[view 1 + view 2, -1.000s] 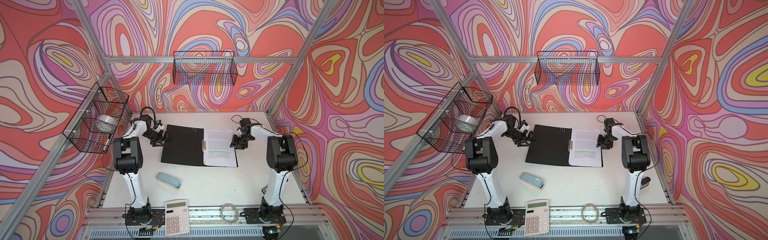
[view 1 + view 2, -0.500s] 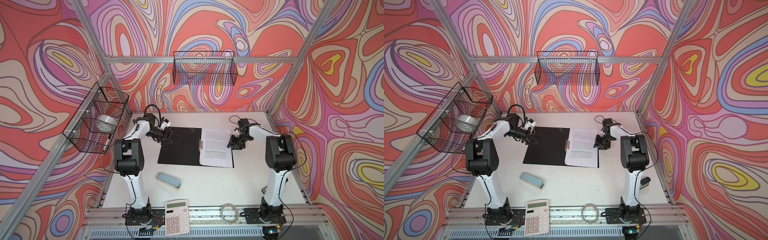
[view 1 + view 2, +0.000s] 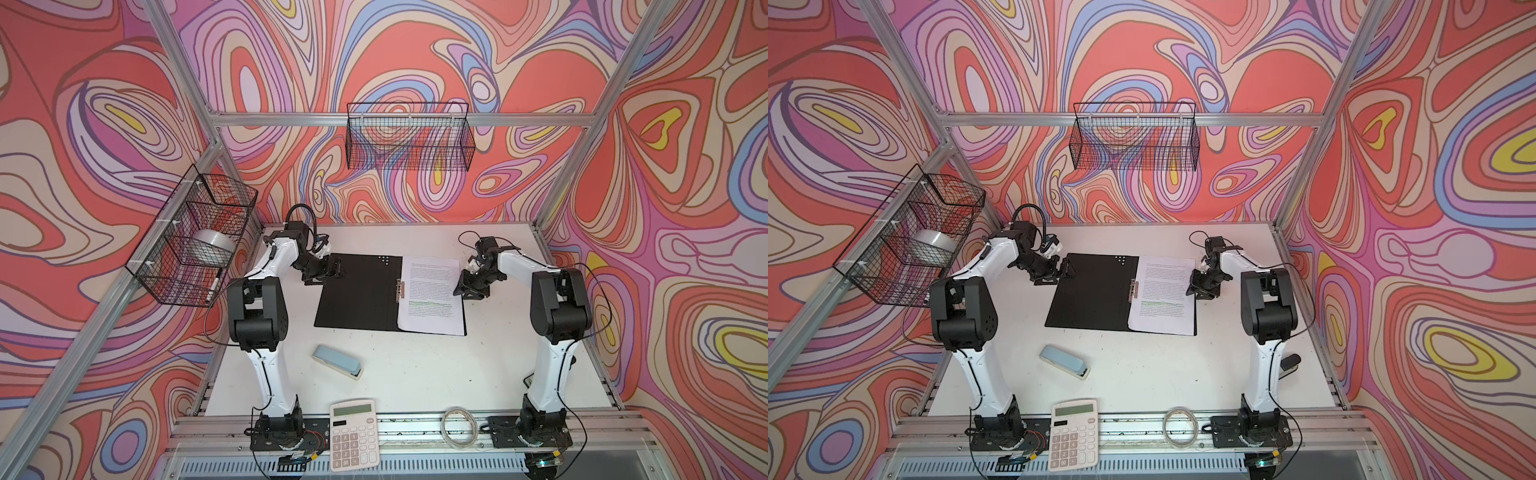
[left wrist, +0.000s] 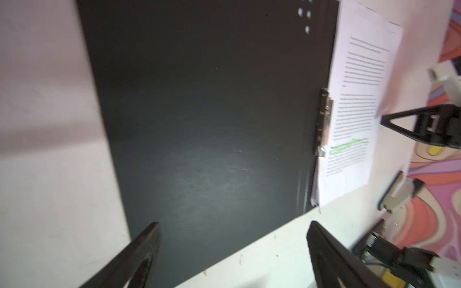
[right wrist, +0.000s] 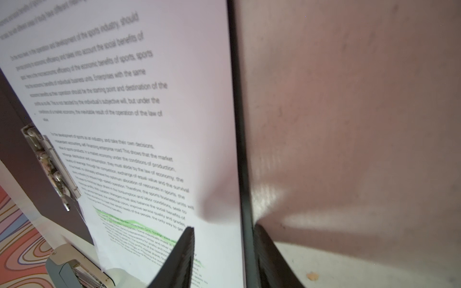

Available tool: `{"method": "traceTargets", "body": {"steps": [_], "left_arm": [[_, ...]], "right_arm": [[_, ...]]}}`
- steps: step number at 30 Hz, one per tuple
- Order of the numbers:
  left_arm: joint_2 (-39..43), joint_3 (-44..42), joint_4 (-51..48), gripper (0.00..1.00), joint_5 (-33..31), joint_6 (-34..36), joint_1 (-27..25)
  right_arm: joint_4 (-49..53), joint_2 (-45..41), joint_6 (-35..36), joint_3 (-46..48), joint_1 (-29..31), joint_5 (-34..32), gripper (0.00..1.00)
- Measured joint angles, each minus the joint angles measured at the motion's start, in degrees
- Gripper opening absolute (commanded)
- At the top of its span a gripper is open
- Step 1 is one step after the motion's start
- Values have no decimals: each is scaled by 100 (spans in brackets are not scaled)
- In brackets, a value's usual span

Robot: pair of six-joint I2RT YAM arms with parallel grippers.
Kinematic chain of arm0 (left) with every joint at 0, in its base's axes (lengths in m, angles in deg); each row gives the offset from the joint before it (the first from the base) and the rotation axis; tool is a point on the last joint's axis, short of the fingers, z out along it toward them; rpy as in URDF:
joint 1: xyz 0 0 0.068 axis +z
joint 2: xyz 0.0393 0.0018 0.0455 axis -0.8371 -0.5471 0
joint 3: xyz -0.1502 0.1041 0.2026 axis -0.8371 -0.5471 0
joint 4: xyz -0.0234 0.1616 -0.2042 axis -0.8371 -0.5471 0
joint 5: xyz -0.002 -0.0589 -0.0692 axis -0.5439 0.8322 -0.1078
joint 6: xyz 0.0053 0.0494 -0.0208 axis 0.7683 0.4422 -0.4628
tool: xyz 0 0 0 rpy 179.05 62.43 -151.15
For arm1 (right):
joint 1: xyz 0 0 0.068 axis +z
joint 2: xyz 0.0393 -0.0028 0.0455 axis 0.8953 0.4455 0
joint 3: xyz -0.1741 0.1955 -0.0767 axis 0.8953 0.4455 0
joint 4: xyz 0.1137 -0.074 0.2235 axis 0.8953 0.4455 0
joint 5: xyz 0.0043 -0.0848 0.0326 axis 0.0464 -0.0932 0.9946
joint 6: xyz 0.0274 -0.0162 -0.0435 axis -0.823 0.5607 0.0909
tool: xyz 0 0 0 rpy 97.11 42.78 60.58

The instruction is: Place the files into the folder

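Note:
The folder lies open and flat on the white table, black inside up, with a metal clip at its spine. The files, printed white sheets with a green highlighted line, lie on its right half. My left gripper is open above the folder's far left corner, with nothing between its fingers. My right gripper sits at the folder's right edge. Its jaws stand apart, one finger over the files and one outside the folder's rim.
A light blue stapler lies in front of the folder. A white calculator and a coiled ring rest on the front rail. Wire baskets hang on the back wall and left wall.
The folder with the files has slid a little to the left. My left gripper stayed about where it was, by the folder's far left corner, and opened wider. The right gripper followed the edge.

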Motion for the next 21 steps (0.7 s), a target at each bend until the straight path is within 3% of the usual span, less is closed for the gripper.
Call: {"method": "traceTargets", "body": {"steps": [8,21], "left_arm": [[-240,72,59,97,-852,9,0],[-750,190,-55,94,-667,37,-2]], "right_arm": [[74,4,109,-81,35,-205,42],[44,2,262,-109,66,-492,43]]}}
